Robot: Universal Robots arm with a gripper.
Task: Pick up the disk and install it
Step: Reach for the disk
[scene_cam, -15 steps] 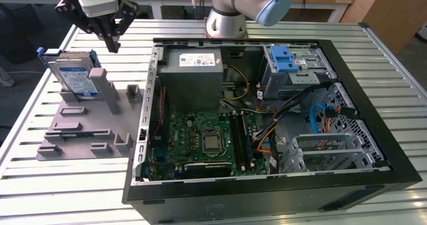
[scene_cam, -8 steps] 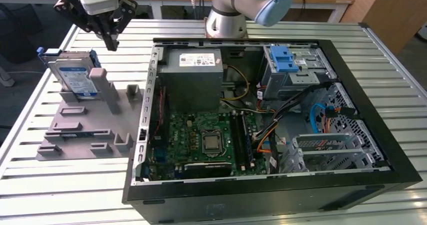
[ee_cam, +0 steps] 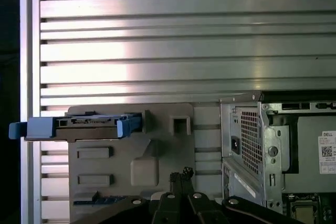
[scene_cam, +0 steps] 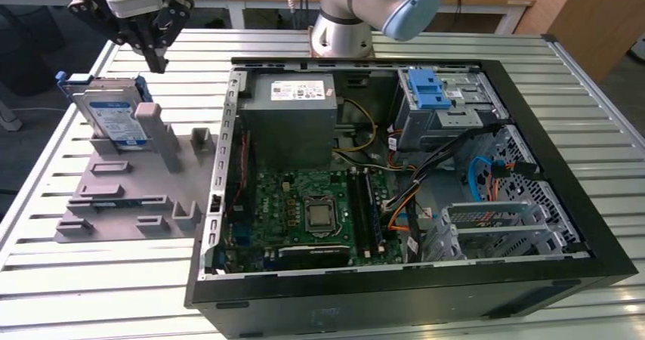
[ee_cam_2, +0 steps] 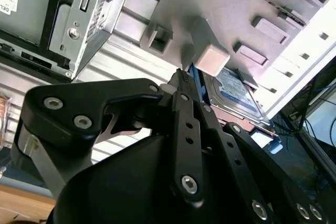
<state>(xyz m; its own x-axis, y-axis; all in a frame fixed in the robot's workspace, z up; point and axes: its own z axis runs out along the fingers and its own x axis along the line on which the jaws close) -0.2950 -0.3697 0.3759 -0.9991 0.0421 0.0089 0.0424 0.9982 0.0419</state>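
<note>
Open PC case (scene_cam: pixel 383 298) sits nearest. Beyond it, by the surface's (scene_cam: pixel 101 279) far corner on the exterior view's left, disk (scene_cam: pixel 111 117) stands upright in grey holder (scene_cam: pixel 131 196). Gripper (scene_cam: pixel 156 62) hangs above holder, beside disk, clenched, holding nothing. Imo pickup needs it spread wide, centred over disk's top edge, w/ straight lift.

One disk (scene_cam: pixel 113 117), one grey fixture plate (scene_cam: pixel 111 217), one open computer case (scene_cam: pixel 403 298), one robot arm (scene_cam: pixel 348 15).

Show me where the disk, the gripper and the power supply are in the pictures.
disk (scene_cam: pixel 109 118): exterior view, on its blue-and-white label.
gripper (scene_cam: pixel 156 64): exterior view, midway between its fingertips.
power supply (scene_cam: pixel 290 132): exterior view, on its grey side.
</note>
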